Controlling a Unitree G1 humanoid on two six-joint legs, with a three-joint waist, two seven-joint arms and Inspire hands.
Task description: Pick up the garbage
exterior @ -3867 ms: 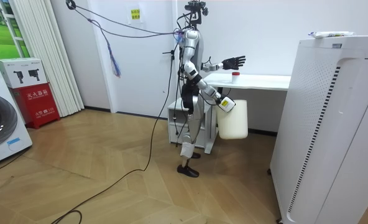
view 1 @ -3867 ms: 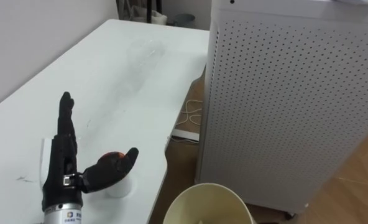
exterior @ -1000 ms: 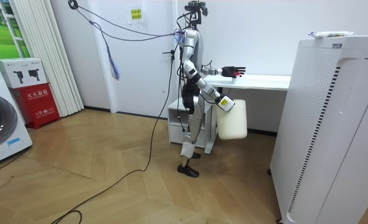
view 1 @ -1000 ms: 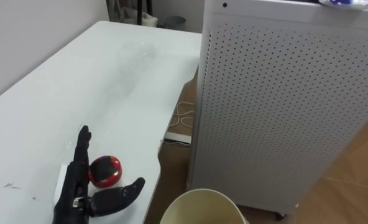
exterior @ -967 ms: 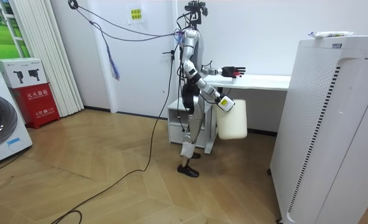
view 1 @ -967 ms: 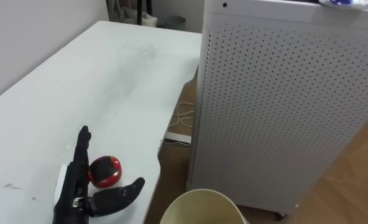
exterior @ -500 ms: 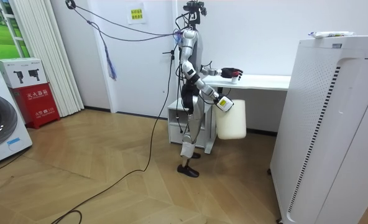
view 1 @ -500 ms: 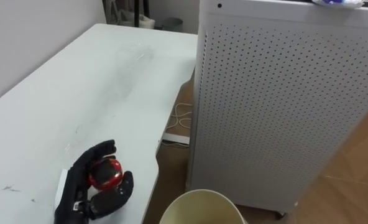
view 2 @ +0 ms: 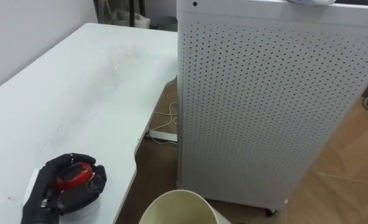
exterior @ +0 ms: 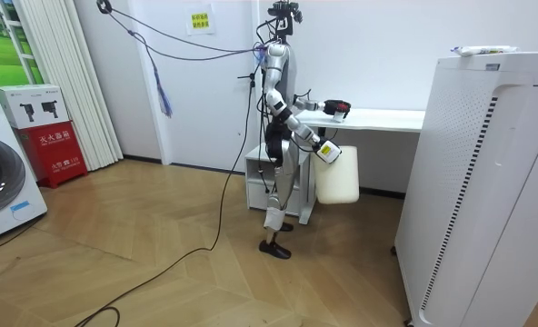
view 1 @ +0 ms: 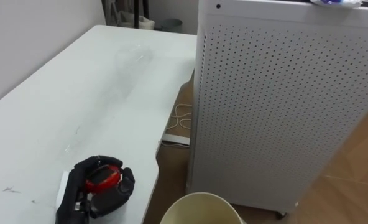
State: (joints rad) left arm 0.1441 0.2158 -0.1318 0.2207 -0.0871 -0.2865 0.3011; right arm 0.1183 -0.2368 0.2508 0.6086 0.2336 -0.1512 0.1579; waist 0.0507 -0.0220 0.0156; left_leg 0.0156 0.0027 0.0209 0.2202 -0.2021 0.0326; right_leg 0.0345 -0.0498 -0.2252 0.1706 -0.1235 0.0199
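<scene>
My black left hand (view 1: 96, 191) lies on the near part of the white table (view 1: 53, 106), fingers and thumb curled round a small red-topped item (view 1: 103, 177). The item's lower part shows below the hand. In the room view the same hand (exterior: 334, 108) rests over the table's end. A cream bin (exterior: 338, 174) hangs off the floor from my right hand (exterior: 324, 151) beside the table. The bin's rim (view 1: 199, 200) shows at the bottom of the eye views. A faint sheen shows far up the table.
A tall white perforated cabinet (view 1: 283, 99) stands close on the right of the table, with a narrow gap of wooden floor between. White cables and a socket strip (view 1: 179, 129) lie in that gap. A wall runs along the table's left side.
My left hand's fingers have gone from straight beside the red-topped item to curled round it. The right hand and the bin hang as before.
</scene>
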